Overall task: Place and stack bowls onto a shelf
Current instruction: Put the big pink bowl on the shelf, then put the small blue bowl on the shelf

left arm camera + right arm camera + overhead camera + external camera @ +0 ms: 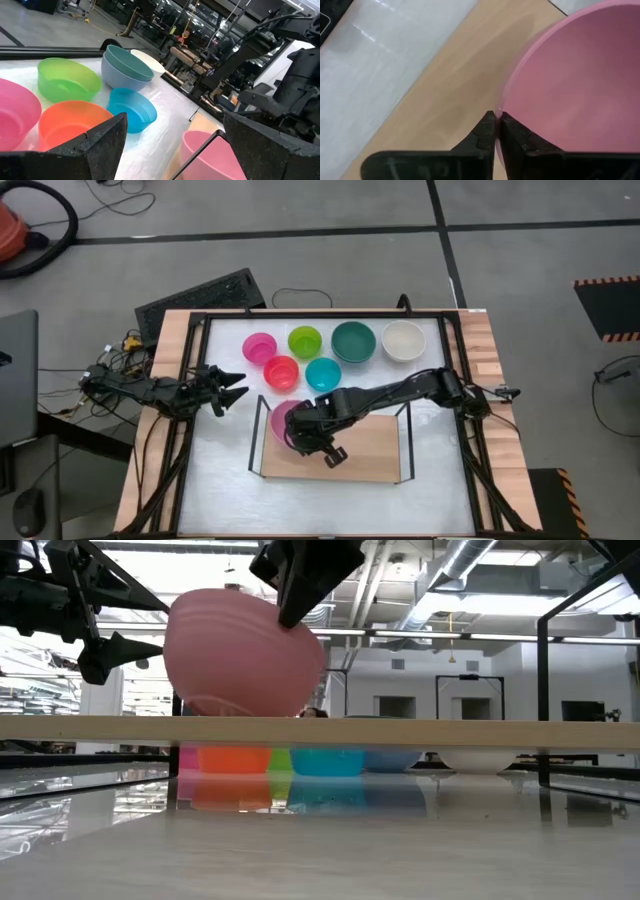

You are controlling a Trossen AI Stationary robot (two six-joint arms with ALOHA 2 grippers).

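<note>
My right gripper (303,432) is shut on a pale pink bowl (283,420) over the left end of the light-wood shelf (365,450). In the low view the bowl (240,650) is tilted with its underside down at the shelf board (450,732); I cannot tell whether it touches. My left gripper (232,388) is open and empty above the white tabletop, left of the shelf. Behind the shelf stand a pink bowl (259,347), a green bowl (305,341), a large teal bowl (353,341), a white bowl (403,340), an orange-red bowl (281,372) and a small teal bowl (323,374). My right gripper pinches the pale pink bowl's rim (506,102) between its two fingers, one finger inside the bowl and one outside. The fingers come slanting down from the table's right. The bowl is tilted, open side up, its base low over the shelf's left end.
Thin black wire frames rise at the shelf's short ends (262,435) (408,442). A black frame (200,330) borders the white tabletop. The shelf board right of the held bowl is bare.
</note>
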